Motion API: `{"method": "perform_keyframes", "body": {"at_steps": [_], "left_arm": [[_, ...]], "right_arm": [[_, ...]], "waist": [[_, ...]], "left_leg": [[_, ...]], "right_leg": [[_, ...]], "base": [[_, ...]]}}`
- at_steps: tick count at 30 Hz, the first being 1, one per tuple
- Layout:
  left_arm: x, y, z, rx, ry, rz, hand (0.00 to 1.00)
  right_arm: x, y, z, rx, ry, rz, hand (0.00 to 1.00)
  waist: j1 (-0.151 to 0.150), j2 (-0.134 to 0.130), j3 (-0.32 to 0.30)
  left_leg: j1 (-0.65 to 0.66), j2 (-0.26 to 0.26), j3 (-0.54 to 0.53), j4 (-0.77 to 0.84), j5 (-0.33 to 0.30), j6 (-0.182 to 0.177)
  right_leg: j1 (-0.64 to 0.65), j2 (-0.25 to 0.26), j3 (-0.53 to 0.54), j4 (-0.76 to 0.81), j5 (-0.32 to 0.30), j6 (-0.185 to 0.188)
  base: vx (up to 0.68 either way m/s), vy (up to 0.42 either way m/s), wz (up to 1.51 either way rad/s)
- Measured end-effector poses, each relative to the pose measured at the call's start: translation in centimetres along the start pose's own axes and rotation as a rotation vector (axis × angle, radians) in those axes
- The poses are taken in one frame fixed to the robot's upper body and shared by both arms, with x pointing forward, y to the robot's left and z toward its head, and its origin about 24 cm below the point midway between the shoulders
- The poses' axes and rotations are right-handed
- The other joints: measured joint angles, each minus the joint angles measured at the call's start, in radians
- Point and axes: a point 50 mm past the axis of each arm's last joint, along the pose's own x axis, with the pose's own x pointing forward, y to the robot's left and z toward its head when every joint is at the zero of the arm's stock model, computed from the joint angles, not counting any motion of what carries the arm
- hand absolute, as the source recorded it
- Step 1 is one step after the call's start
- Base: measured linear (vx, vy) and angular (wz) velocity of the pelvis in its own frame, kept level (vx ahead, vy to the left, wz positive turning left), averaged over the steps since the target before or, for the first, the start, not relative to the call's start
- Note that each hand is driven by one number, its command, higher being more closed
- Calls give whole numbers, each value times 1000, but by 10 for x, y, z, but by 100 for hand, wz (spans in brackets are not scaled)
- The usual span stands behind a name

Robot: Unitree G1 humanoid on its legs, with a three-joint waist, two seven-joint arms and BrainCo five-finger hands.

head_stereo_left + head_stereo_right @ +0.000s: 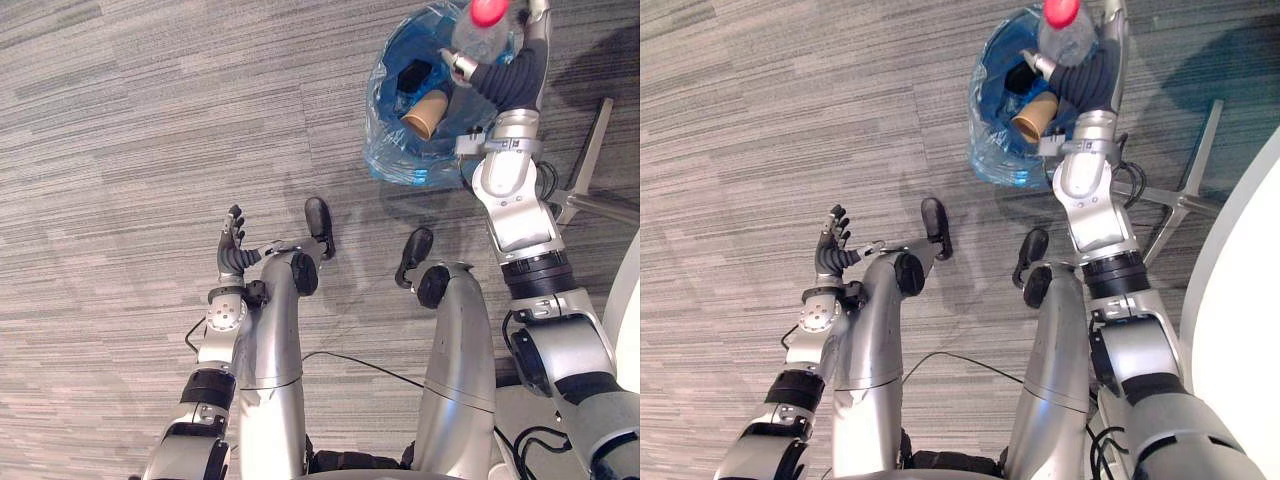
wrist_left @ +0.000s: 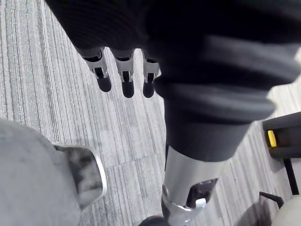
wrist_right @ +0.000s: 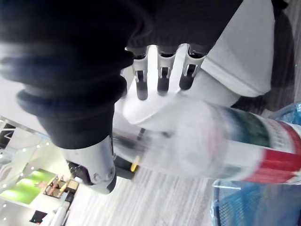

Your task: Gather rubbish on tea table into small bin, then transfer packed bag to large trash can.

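Fingers on your left hand hang loose and straight, holding nothing; that hand sits low beside the robot, over the grey striped carpet.

Further out on the other side, your right hand is raised over the bin, its fingers and thumb opening to let go of one clear plastic bottle. You can see the bottle's single red cap pointing up at the head camera, and the wrist view shows a red and green label band round its body. The bottle is above the bin's far rim and not yet inside it.

Below it stands one small bin lined with a blue bag. Inside you can count two items: one brown paper cup lying on its side, mouth toward you, and one dark item just behind it, too small to identify.

One white table edge curves along the right side.
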Motion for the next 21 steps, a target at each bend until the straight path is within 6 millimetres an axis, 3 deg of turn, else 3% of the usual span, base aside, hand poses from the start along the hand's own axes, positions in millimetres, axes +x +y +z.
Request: {"method": "perform_keyframes", "body": {"at_steps": [10,15,21], "left_arm": [[0,3,0,-1,7,23,0],[1,6,-2,-2,20,36,0],[-6,6,-12,-2,59,42,0]], "right_arm": [[-28,5,-23,8,99,19,0],[-41,8,-18,-10,64,45,0],[-67,23,-29,-127,60,174,0]], "waist": [[-1,0,-5],[-2,-1,-5],[-2,-15,-61]], "left_leg": [[1,13,0,6,0,0],[3,21,-1,7,0,0],[2,23,-2,0,0,-1]], "right_leg": [[0,8,-3,9,-4,-8],[1,17,-3,8,-5,-10],[0,19,-8,2,-9,-17]], "base": [[-42,6,-1],[-33,7,-4],[-5,1,0]]}}
